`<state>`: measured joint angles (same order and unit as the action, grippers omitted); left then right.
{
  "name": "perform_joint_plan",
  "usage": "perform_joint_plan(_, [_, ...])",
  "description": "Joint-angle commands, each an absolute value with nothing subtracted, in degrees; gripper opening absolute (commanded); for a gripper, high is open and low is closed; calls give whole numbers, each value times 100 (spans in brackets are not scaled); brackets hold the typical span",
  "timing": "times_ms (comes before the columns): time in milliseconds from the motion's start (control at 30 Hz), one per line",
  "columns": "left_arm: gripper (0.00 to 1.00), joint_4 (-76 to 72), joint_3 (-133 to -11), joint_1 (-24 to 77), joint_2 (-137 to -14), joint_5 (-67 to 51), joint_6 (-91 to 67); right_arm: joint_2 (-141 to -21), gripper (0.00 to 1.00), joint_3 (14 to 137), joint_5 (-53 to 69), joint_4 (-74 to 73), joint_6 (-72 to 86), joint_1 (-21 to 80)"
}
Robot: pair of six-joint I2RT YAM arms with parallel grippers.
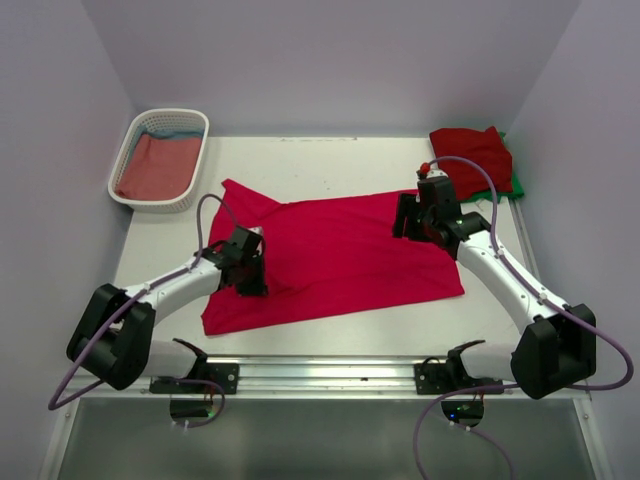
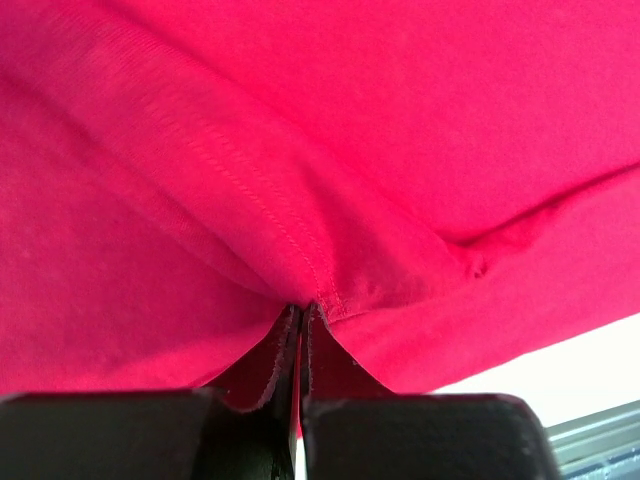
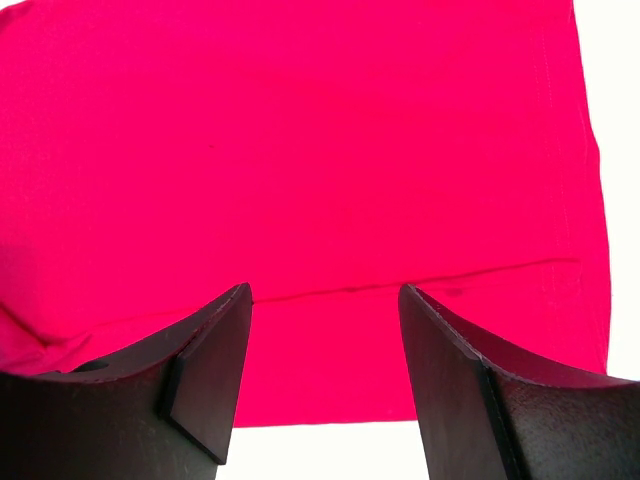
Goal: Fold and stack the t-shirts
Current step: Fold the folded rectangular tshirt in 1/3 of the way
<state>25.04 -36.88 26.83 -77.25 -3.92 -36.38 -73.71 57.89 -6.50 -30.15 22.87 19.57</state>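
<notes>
A white tabletop sits in a plain booth, closed in by a pale lilac back wall, left wall and right wall. The light is soft and even. A metal rail lines the near edge, with a grey panel below it. A white slatted basket stands at the far left corner.

The scene is lit evenly; only soft shadows are cast. The table is overexposed in wrist views.
</notes>
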Motion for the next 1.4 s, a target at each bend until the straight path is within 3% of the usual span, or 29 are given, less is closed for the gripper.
perform_joint_plan(0, [0,2672,-4033,2891,-7418,-282,-3595,-7216,64,5801,-712,-2944,2250,1934])
perform_joint_plan(1033, [2,1820,-5159,2927,-8657,35,-2980,-7242,64,5783,-703,-2980,2224,1916])
perform_joint_plan(1133, [19,1575,-5150,2927,-8719,-61,-2883,-7268,64,5783,-677,-2971,2232,1916])
perform_joint_plan(1167, [32,1460,-5107,2927,-8719,-183,-2848,-7269,64,5783,-668,-2979,2232,1916])
perform_joint_plan(1267, [53,819,-4809,2935,-8447,-307,-2751,-7277,65,5783,-650,-2979,2241,1907])
perform_joint_plan(1333, [63,503,-4615,2936,-8140,-273,-2716,-7260,66,5757,-659,-2979,2241,1916])
perform_joint_plan(1367, [78,440,-4571,2936,-8052,-151,-2716,-7268,66,5757,-668,-2979,2241,1916])
